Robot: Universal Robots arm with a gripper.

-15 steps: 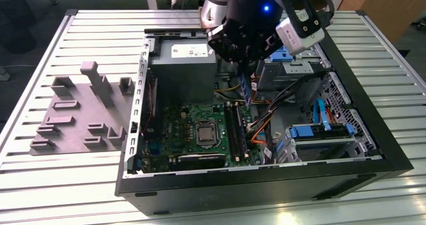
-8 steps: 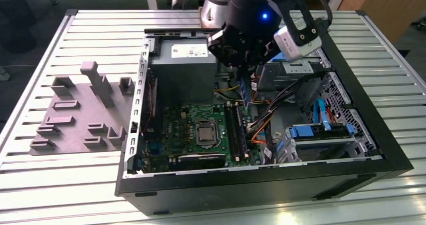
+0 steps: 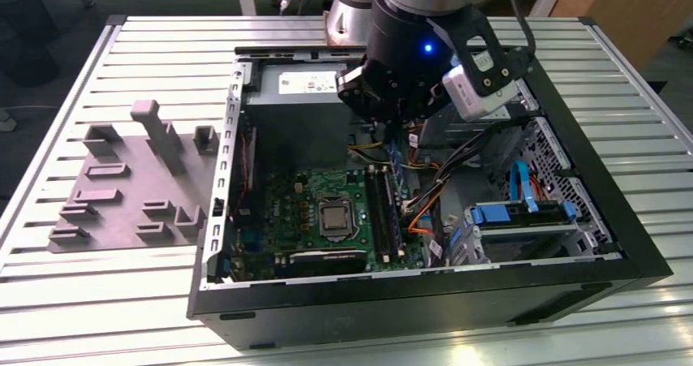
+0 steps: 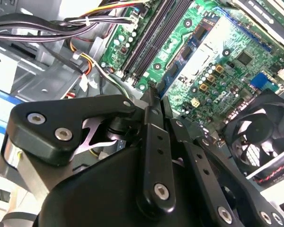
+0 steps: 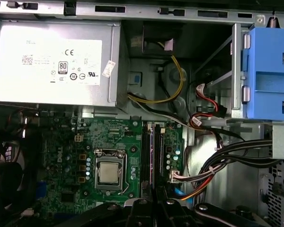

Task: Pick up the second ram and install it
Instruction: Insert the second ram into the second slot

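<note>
This looks like a robotics lab or assembly test cell — not a home or office. An open black metal desktop computer case (image 3: 433,293) lies on its side on a ribbed, slatted aluminium worktable (image 3: 87,309), its green motherboard (image 3: 324,212) exposed. Beside it sits a grey plastic fixture tray with raised blocks (image 3: 130,187) — a jig for parts. A silver-and-black industrial robot arm (image 3: 406,33) reaches over the case, with wooden furniture edges behind.

Green motherboard (image 5: 109,156), black gripper (image 4: 154,101), blue drive bracket (image 5: 270,75), grey fixture tray (image 3: 135,191), silver slatted table (image 3: 119,301)
</note>
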